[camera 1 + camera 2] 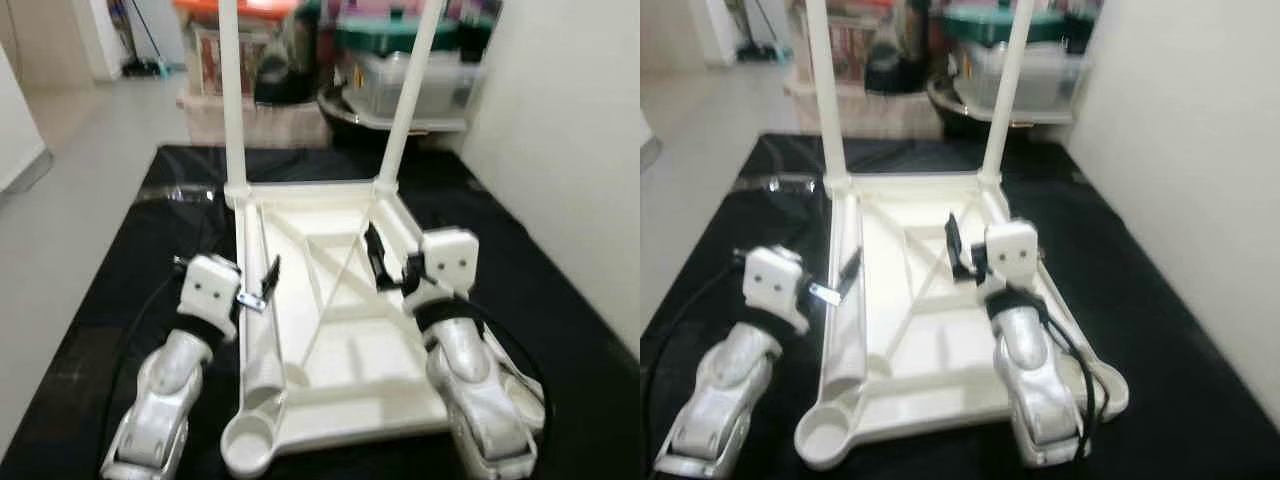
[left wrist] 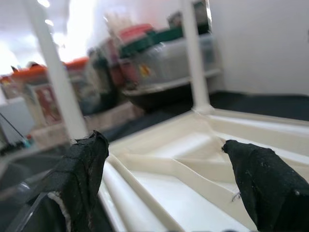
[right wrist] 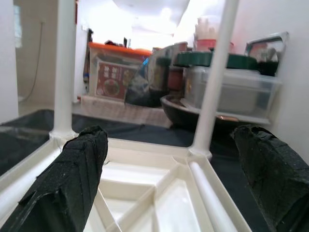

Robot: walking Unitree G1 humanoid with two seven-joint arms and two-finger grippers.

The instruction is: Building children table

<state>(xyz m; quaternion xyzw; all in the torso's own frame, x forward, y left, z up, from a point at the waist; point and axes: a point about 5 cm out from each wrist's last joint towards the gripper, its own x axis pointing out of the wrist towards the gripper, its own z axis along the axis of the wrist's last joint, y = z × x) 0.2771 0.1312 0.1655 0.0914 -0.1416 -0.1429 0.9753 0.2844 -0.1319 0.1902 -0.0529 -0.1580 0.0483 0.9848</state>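
Note:
A white children's table top [image 1: 350,360] lies upside down on a black mat [image 1: 110,300]. Two white legs stand upright in its far corners, one on the left [image 1: 232,95] and one on the right [image 1: 410,95]. A third white leg [image 1: 258,320] lies along the top's left rim, ending near an empty round socket [image 1: 247,440] at the near left corner. My left gripper [image 1: 262,285] hovers open beside that lying leg. My right gripper [image 1: 385,262] is open over the top's right rim. Both wrist views show wide-spread fingers [image 2: 82,179] [image 3: 72,183] with ribbed plastic between them.
Stacked storage boxes and lidded bins [image 1: 260,70] crowd the back, just past the mat. A white wall [image 1: 570,130] runs close along the right. Pale floor [image 1: 70,160] lies to the left of the mat.

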